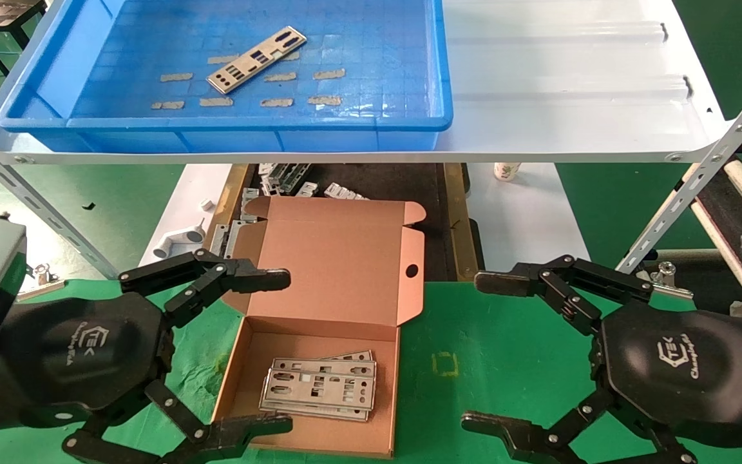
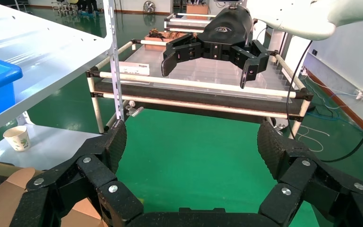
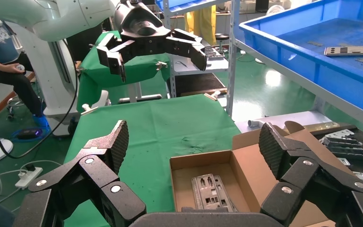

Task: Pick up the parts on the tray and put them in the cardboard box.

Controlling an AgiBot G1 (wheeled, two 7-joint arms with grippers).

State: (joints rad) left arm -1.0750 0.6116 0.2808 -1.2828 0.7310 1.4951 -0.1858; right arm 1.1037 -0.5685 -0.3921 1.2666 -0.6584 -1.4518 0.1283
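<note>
The blue tray (image 1: 55, 71) sits on the upper shelf with one silvery part (image 1: 256, 59) lying slantwise on its floor. The cardboard box (image 1: 339, 258) stands open on the green mat, lid back, and holds a stack of parts (image 1: 319, 386). My left gripper (image 1: 283, 350) hovers open and empty at the box's left side. Just right of the box, my right gripper (image 1: 474, 352) is open and empty too. The right wrist view shows the box (image 3: 203, 165), its parts (image 3: 210, 191), the tray (image 3: 312, 56) and that gripper (image 3: 194, 142). In the left wrist view, the left gripper (image 2: 193, 142) spans bare mat.
The white shelf (image 1: 570, 77) overhangs the space behind the box. Under it lie grey brackets (image 1: 287, 177), a white plastic elbow (image 1: 178, 241) and a paper cup (image 1: 506, 171). A slanted shelf strut (image 1: 699, 187) and a roller rack (image 1: 741, 187) stand at the right.
</note>
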